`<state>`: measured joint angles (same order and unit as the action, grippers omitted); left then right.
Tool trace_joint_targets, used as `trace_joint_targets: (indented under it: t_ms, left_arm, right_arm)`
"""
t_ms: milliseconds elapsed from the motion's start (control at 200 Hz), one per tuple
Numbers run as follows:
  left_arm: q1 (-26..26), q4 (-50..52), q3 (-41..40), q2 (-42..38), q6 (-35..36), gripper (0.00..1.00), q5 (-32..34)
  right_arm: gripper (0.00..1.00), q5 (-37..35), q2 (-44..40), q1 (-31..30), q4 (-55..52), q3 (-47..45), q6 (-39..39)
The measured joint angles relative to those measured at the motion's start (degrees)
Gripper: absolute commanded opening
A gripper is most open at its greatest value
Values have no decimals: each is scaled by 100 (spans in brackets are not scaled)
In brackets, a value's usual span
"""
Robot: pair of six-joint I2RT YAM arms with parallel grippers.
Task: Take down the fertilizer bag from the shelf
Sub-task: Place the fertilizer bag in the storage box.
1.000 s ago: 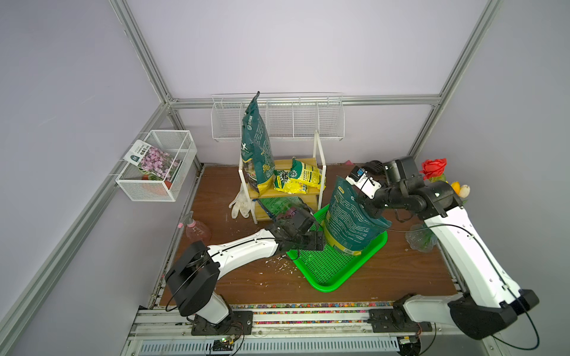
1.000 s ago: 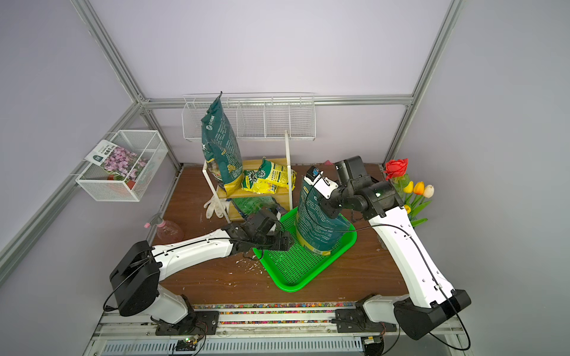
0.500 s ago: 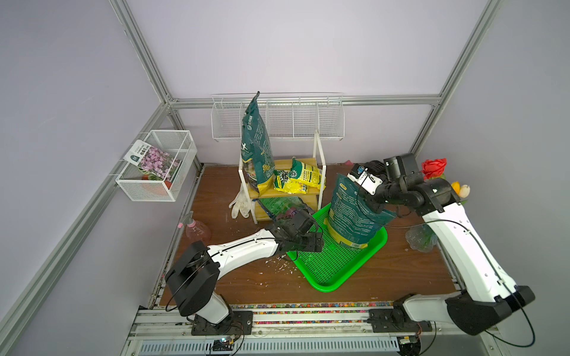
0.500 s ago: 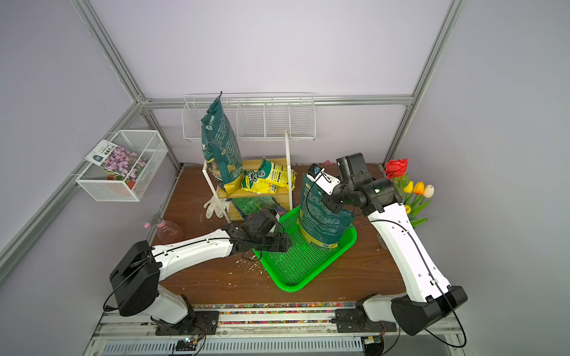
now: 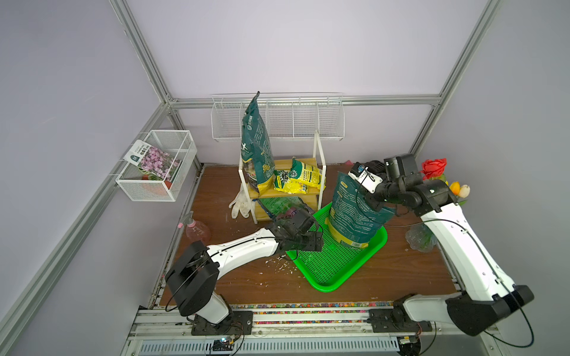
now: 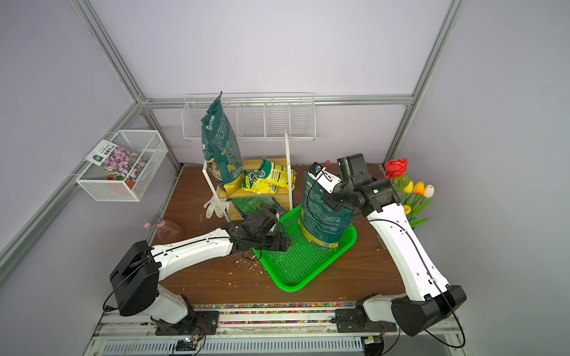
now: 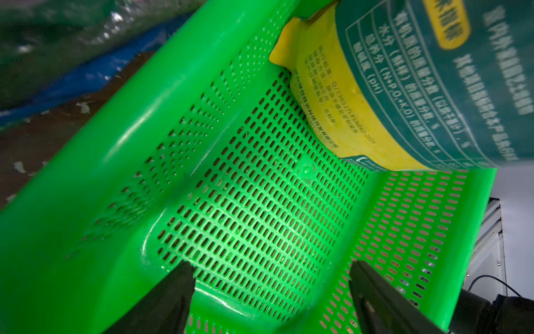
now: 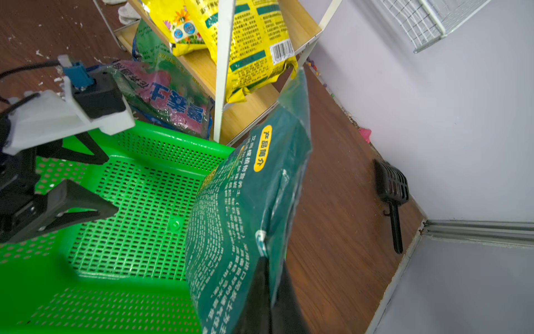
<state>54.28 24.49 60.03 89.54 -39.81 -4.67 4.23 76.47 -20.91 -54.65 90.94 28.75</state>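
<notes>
Over the last second the right gripper (image 8: 268,269) has carried the fertilizer bag (image 5: 351,212) slightly farther back and stood it straighter. It is clamped on the bag's upper edge; the bag is off the shelf (image 5: 279,195), base in the far right of the green tray (image 5: 336,268). The left gripper (image 7: 268,271) hangs, jaws apart, over the tray's left corner. Released while leaning, the tall bag could topple over the rim toward the flowers (image 5: 434,168). White crumbs (image 5: 277,263) litter the brown bench (image 5: 401,271); lilac walls (image 5: 308,46) enclose it.

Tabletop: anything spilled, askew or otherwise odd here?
White flakes lie scattered on the brown table beside the green tray, like spilled crumbs. The tray itself sits diagonal to the table's edges. Nothing else stands out.
</notes>
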Motion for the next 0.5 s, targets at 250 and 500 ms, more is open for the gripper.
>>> trace_joint_targets:
  t_ms: [250, 500]
  left_arm:
    - [0, 9, 107, 48, 4, 89, 35]
    - [0, 9, 116, 63, 4, 89, 35]
  right_arm:
    - [45, 426, -577, 4, 872, -667, -378]
    - [64, 654, -684, 4, 1134, -721, -579]
